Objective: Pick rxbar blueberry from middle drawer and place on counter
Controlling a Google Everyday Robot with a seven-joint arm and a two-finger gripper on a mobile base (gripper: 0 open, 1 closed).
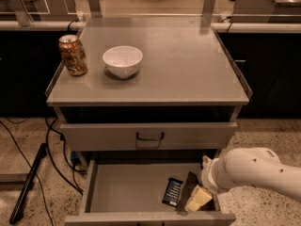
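You see a white bowl (122,61) standing upright. Left of the bowl stands an orange-gold can (73,54), near it but not touching. Below the bowl, a shut drawer front (94,136) carries a black handle (149,137). Well below and left of the bowl, black cables (51,147) and a dark rod (27,185) lie on speckled floor (268,133). The gripper (192,197) sits low, below and right of the bowl.

Single cam, high up, facing bench (188,69) front-on, tilted down, mid range. Frame covers whole bench top, open middle drawer (127,192) at btm edge; hand (192,197) over drawer's right end, btm-right.
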